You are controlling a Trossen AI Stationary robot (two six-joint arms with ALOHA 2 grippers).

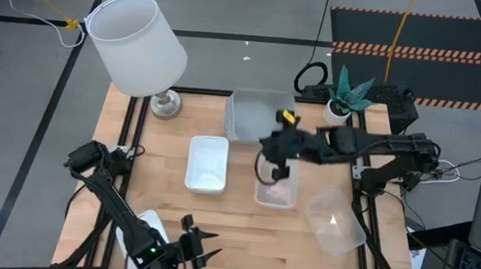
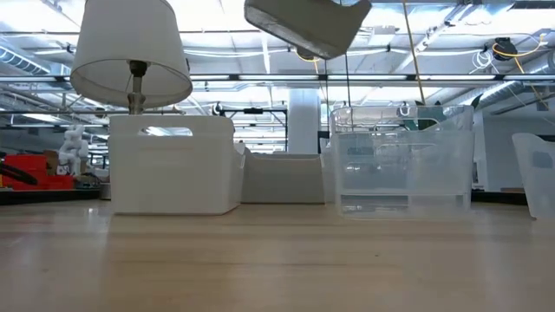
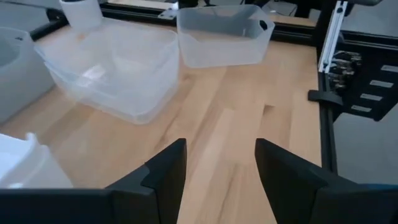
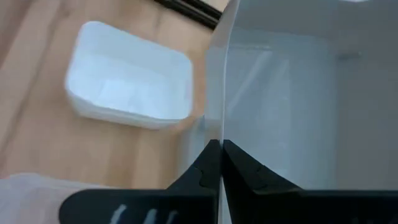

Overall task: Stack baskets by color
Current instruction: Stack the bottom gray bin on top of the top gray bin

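Observation:
My right gripper [image 1: 269,145] is shut on a grey-blue basket [image 1: 257,114], which hangs high over the table's far middle; the low view shows this basket [image 2: 308,26] tilted near the top. Under the gripper a clear basket [image 1: 275,190] stands on the table, with a white basket [image 1: 206,162] to its left and another clear basket [image 1: 335,221] at the right. In the low view a pale basket [image 2: 282,178] stands farther back. My left gripper [image 3: 221,168] is open at the near edge [image 1: 200,246], beside a white basket [image 1: 152,229], touching nothing. My right gripper pinches one upright wall of the grey-blue basket at its rim [image 4: 221,127], one finger inside and one outside. The basket is lifted clear of the table and hangs tilted.
A big white lamp [image 1: 136,45] stands at the far left corner and a small potted plant [image 1: 343,98] at the far right. Bare wood lies between my left gripper and the clear baskets [image 3: 112,68]. Black frame rails run along the table's sides.

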